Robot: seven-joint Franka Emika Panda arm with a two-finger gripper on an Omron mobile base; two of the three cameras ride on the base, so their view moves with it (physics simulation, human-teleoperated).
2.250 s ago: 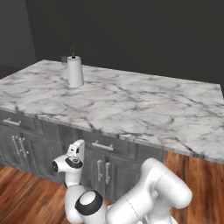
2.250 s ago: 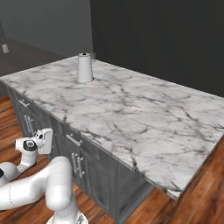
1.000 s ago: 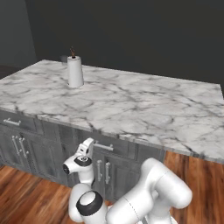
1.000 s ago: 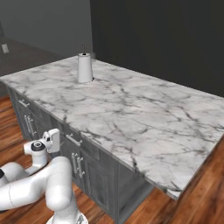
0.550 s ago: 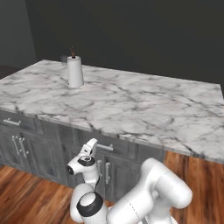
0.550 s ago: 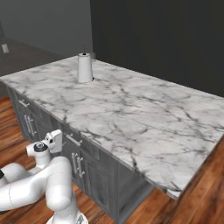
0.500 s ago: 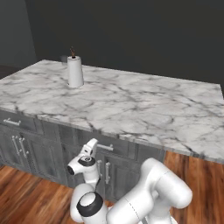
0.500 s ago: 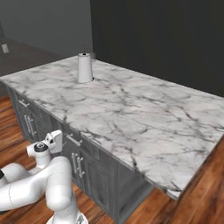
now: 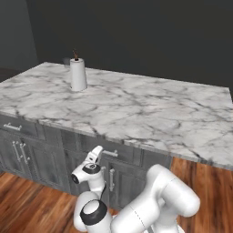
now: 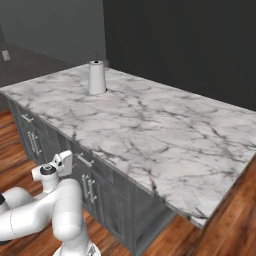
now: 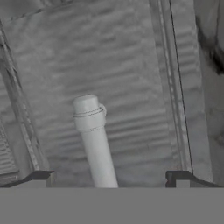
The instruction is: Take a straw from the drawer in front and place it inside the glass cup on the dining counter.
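hand released, fingertips straddling the silver bar handle | drawer shut under the marble counter, so the straw can't be seen | risk: a slightly off-centre close slips off the handle, drawer stays shut

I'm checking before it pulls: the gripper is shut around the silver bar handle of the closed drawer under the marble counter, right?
Not quite. The gripper is open, its fingertips standing wide to either side of the silver bar handle, not shut around it; the hand view shows this. The drawer under the marble counter is closed, as you said.
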